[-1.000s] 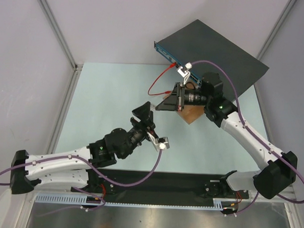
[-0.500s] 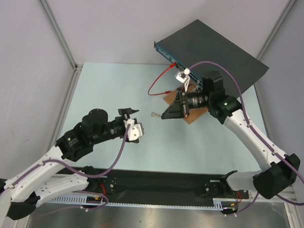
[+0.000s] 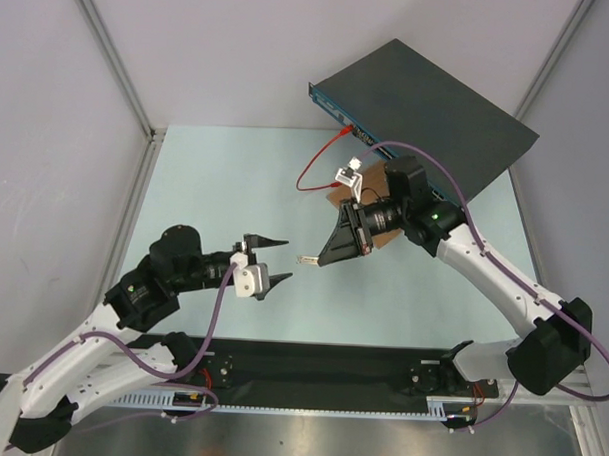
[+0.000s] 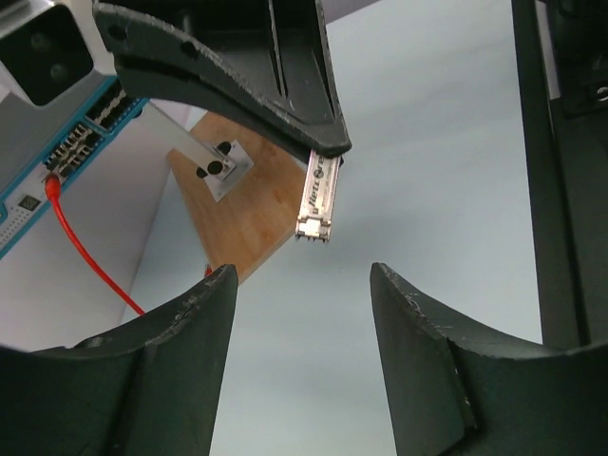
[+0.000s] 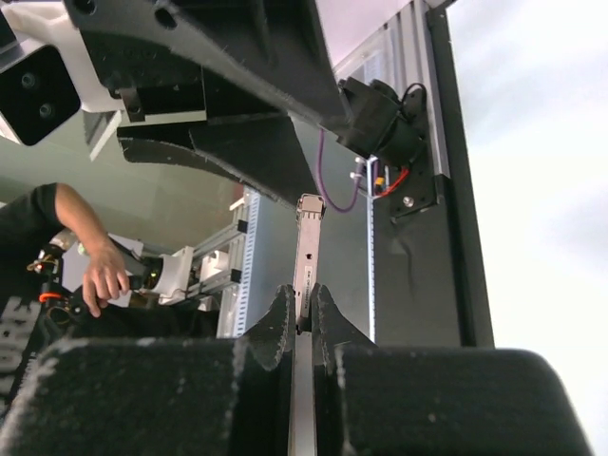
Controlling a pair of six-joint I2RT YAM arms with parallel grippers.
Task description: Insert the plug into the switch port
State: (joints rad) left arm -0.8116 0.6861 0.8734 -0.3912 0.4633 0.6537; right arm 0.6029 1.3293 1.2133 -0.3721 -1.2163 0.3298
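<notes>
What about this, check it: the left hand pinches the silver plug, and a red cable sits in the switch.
Wrong hand: the right hand pinches the silver plug, per the right wrist view; the left hand is open. The red cable does sit in the switch.

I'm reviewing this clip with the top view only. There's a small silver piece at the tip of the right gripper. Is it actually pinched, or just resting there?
Observer: It is pinched. The right wrist view shows the right gripper shut on the plug, which sticks out beyond the jaws.
Operator: Is the left gripper touching the plug?
Observer: No. The left wrist view shows the left gripper open, with the plug apart from both of its jaws.
Operator: Is the red cable really seated in the switch?
Observer: In the left wrist view the red cable ends in a port on the blue front of the switch.
</notes>
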